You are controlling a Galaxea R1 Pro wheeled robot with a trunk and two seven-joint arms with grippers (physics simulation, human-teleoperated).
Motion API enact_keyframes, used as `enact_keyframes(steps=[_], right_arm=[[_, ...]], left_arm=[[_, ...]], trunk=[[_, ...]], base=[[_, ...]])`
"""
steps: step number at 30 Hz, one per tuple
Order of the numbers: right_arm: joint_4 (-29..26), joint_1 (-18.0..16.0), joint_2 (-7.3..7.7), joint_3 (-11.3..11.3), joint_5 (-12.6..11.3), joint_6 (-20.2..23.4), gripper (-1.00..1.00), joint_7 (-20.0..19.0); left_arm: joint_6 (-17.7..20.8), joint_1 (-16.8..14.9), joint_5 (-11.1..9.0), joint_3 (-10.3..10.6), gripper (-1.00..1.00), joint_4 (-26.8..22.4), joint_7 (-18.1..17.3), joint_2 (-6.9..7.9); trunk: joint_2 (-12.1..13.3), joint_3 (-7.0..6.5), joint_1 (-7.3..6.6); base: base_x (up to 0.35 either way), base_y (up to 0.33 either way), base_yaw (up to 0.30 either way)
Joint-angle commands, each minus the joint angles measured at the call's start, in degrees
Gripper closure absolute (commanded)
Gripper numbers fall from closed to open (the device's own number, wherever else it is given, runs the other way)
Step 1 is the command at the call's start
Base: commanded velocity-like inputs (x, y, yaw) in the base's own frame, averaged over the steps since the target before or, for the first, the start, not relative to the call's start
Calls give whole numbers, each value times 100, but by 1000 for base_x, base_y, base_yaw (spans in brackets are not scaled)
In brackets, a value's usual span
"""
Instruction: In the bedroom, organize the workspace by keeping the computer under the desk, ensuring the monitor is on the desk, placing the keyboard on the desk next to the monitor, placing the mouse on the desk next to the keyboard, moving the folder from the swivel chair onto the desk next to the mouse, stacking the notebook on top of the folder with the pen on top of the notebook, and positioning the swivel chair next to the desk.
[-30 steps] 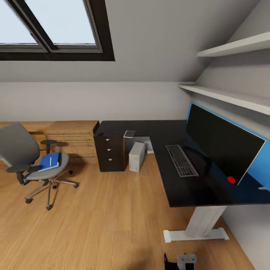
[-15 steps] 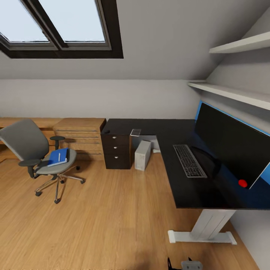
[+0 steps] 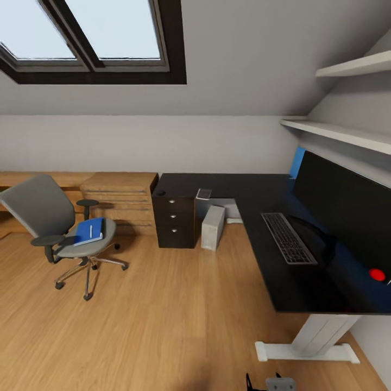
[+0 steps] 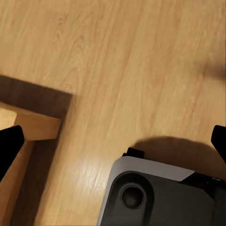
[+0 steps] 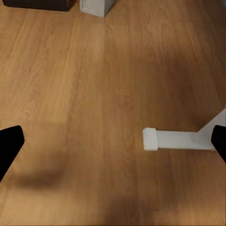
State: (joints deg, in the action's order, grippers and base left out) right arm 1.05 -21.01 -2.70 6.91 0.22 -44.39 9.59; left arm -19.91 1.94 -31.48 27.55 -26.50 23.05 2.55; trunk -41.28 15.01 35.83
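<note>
2 grippers show as black fingertips set wide apart at the side edges of their wrist views: the left gripper (image 4: 113, 141) is spread over bare wood floor (image 3: 163, 320) and the robot's grey base (image 4: 155, 195), and the right gripper (image 5: 113, 141) is spread over floor with the desk's white foot (image 5: 179, 139) between its tips; neither holds anything.

In the head view, the swivel chair (image 3: 49, 217) stands at the left of the frame, well apart from the desk (image 3: 260, 239) at the right. On its seat lies the folder (image 3: 89, 231) with the pen (image 3: 90, 231) on top. The keyboard (image 3: 289, 238) lies on the desk in front of the monitor (image 3: 347, 209), near the frame's right edge. The computer (image 3: 213, 227) stands on the floor just beside the dark drawers (image 3: 175, 221), at the inner corner of the desk. The notebook (image 3: 204, 193) rests on the desk edge above it. A red spot (image 3: 377, 274) shows at the monitor's lower corner.
</note>
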Motion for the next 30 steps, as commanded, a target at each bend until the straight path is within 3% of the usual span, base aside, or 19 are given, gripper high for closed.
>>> enact_keyframes(steps=[1,11,30], right_arm=[[12,-6,-3,48,4,-11,-100,52],[14,-4,-5,54,1,64,-100,60],[11,-5,-23,48,-28,63,-100,78]], left_arm=[[-13,-1,-43,49,-100,-13,41,8],[-13,-1,-43,49,-100,-11,40,4],[-13,-1,-33,49,-100,-12,34,-1]], trunk=[[-6,7,4],[-6,7,4],[-6,4,4]], base=[[239,272,0],[258,249,0],[317,147,0]])
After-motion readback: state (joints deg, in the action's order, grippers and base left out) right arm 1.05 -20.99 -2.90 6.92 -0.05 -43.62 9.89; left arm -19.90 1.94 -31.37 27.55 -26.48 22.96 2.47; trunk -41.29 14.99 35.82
